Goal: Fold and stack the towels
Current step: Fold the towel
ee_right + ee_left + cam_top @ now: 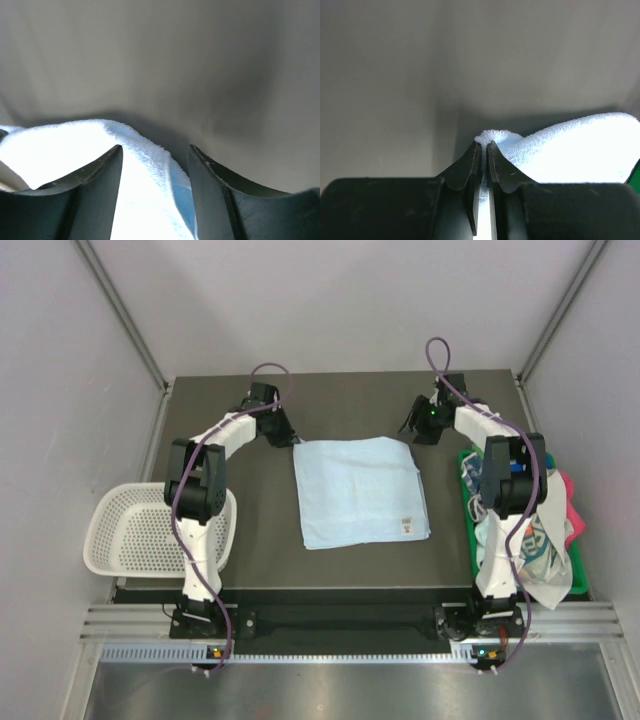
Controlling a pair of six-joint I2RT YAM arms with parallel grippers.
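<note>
Now the left gripper is pinching a fluffy corner of the square pale blue terry towel on the dark worktop, while the right gripper is holding its black fingers apart.

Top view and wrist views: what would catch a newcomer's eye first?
A pale blue towel lies flat, central on the table. The left pincer pinches its far left corner; the right pincer stands open over the far right corner. A green tray at right holds more towels.

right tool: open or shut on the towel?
Open. In the right wrist view the right tool has its jaws wide apart; the towel lies loose between them, not pinched.
</note>
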